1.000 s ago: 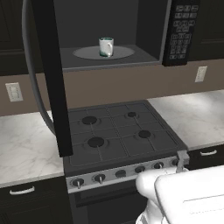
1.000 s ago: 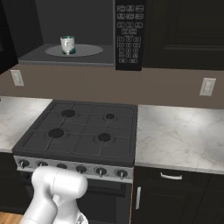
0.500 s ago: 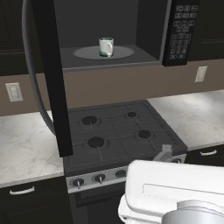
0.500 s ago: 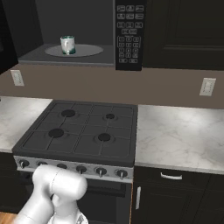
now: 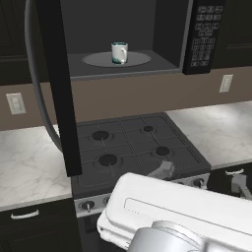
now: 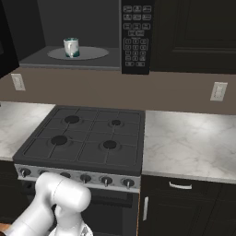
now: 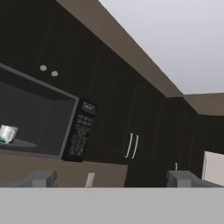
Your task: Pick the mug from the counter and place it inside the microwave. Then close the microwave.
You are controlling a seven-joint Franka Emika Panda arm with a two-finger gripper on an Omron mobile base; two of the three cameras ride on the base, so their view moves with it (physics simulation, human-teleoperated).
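The mug (image 5: pixel 119 52) stands upright on the round grey turntable (image 5: pixel 98 60) inside the microwave (image 5: pixel 202 37), whose door (image 5: pixel 59 88) hangs wide open on the left. The mug (image 6: pixel 71 47) also appears in the right base view and, small, at the left edge of the hand view (image 7: pixel 7 133). My gripper (image 5: pixel 202 177) is high in front of the stove, at about the mug's height and right of it, pointing forward and slightly up. Its fingers (image 7: pixel 41 178) stand wide apart with nothing between them. The marbled counter (image 5: pixel 29 167) runs on both sides of the stove.
A black gas stovetop (image 5: pixel 128 147) lies directly under the microwave, with knobs along its front. The open door juts out over the stove's left side. Dark upper cabinets (image 6: pixel 193 32) sit right of the keypad. A wall outlet (image 6: pixel 218 91) is above the right counter (image 6: pixel 193 143).
My arm has swung up and nearer to the left base camera, now covering much more of that view's bottom. The mug and the microwave door have not moved.
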